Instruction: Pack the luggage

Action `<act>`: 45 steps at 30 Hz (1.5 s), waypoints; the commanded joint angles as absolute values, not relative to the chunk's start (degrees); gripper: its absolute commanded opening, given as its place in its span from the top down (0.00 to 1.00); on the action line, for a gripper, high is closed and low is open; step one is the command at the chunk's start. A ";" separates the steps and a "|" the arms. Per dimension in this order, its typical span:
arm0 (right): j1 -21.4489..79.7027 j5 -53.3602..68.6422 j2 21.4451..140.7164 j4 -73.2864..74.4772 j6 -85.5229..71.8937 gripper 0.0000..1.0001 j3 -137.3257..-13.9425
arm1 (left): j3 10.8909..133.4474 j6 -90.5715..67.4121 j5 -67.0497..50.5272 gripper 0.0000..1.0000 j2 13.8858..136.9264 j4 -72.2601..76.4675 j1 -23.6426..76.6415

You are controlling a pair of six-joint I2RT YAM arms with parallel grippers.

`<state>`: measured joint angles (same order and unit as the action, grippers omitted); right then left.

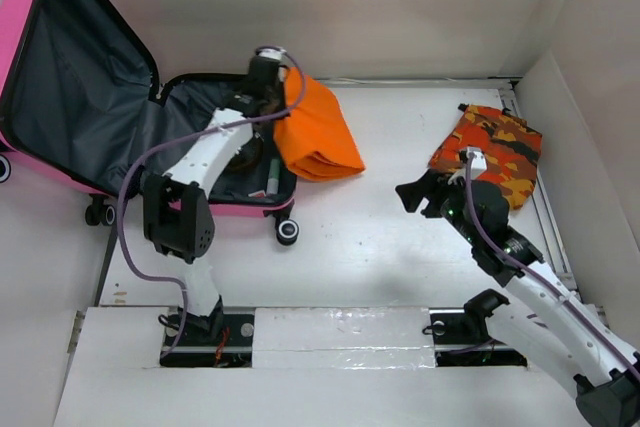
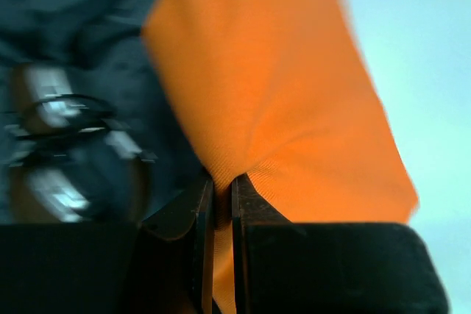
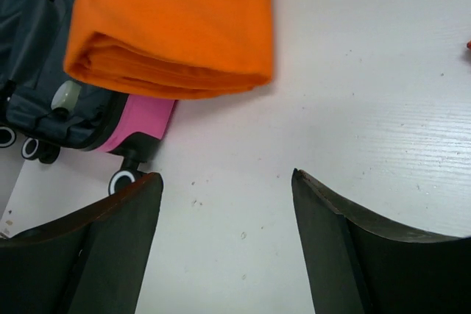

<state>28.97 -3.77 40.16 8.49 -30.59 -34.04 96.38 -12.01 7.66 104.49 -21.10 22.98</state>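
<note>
The pink luggage point(image 1: 14, 22) lies open at the far left, its lid up and its grey lining point(image 1: 85, 77) showing. A folded orange cloth point(image 1: 320, 139) hangs over the right rim of the luggage, partly above the table. My left gripper point(image 1: 281, 84) is shut on the cloth's upper edge. In the left wrist view the orange cloth point(image 2: 280, 101) is pinched between the left gripper's point(image 2: 222, 190) jaws. My right gripper point(image 1: 419, 197) stands open above bare table, right of the cloth. In the right wrist view the gripper point(image 3: 224, 182) holds nothing, with the orange cloth point(image 3: 176, 20) and the luggage point(image 3: 143, 119) ahead of it.
A folded orange camouflage cloth point(image 1: 489, 152) lies at the back right, beside the right arm. Small items sit in the luggage's base, among them a pale bottle point(image 3: 65, 96) and a dark rounded thing point(image 2: 62, 145). White walls point(image 1: 590, 147) close in the table at the back and right.
</note>
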 commanded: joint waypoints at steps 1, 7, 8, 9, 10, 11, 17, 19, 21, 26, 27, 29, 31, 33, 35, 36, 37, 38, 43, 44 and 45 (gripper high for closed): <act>29.53 -2.37 37.63 5.80 -29.62 0.23 -36.04 | 98.35 -9.23 9.32 1.00 100.20 -20.30 13.12; 29.53 -1.85 36.21 6.42 -29.09 0.23 -34.89 | 96.16 -9.92 4.75 1.00 100.72 -17.42 -0.33; 29.53 -1.85 35.60 6.42 -29.09 0.23 -34.37 | 94.33 -10.71 3.70 1.00 101.33 -16.62 -2.09; 29.53 -1.85 35.60 6.42 -29.09 0.23 -34.37 | 93.26 -11.24 0.99 1.00 102.21 -15.83 -3.68; 29.53 -1.85 35.60 6.94 -29.09 0.23 -34.37 | 92.29 -11.25 0.97 1.00 102.74 -15.04 -5.95; 29.53 -1.85 35.60 6.94 -29.09 0.23 -34.37 | 91.15 -12.73 0.97 1.00 103.35 -14.51 -6.59; 29.53 -2.37 35.07 6.94 -29.09 0.23 -33.31 | 90.62 -15.72 13.34 1.00 105.29 -16.25 -7.12; 29.53 -2.37 36.21 6.94 -29.09 0.23 -33.31 | 91.67 -18.62 17.21 0.76 104.68 -18.36 -7.12; 29.53 -1.85 36.21 6.94 -29.09 0.23 -33.31 | 92.20 -20.21 17.75 0.46 102.22 -18.98 -7.12; 29.53 -1.85 36.74 6.94 -29.62 0.22 -34.37 | 95.63 -24.87 13.37 0.04 96.96 -21.20 -5.20; 29.53 -1.85 36.74 6.94 -29.62 0.22 -35.58 | 94.67 -24.87 13.36 0.05 92.59 -19.44 -1.18; 29.53 -3.33 36.12 7.55 -29.62 0.22 -37.08 | 91.85 -23.47 13.36 0.08 88.27 -14.34 8.81; 29.53 -5.26 35.43 8.09 -30.23 0.22 -40.41 | 91.85 -22.94 15.37 0.12 88.85 -13.36 17.01; 29.53 -7.81 34.90 10.27 -30.23 0.33 -43.31 | 94.48 -25.21 17.31 0.13 91.39 -14.06 24.49; 29.53 -13.16 34.89 12.03 -29.71 0.52 -48.50 | 94.48 -27.32 16.71 0.16 96.40 -11.89 33.28; 29.53 -15.10 34.89 14.30 -28.58 0.60 -50.43 | 94.48 -29.25 16.70 0.17 98.33 -10.39 36.01; 29.53 -19.47 35.59 15.46 -28.56 0.66 -52.28 | 95.18 -29.96 15.13 0.18 102.87 -9.15 40.47; 29.53 -21.43 35.60 16.43 -27.78 0.72 -55.60 | 96.32 -30.67 14.51 0.18 105.70 -8.53 42.43; 29.00 -30.31 38.40 18.02 -27.25 0.76 -59.15 | 114.80 -31.20 11.00 0.18 125.12 -8.87 50.00; 29.00 -33.37 39.02 18.02 -27.25 0.73 -59.15 | 118.53 -31.20 8.64 0.18 131.94 -9.40 50.62; 28.48 -34.27 39.72 18.89 -27.25 0.69 -59.15 | 121.87 -31.20 7.31 0.18 135.06 -9.40 50.62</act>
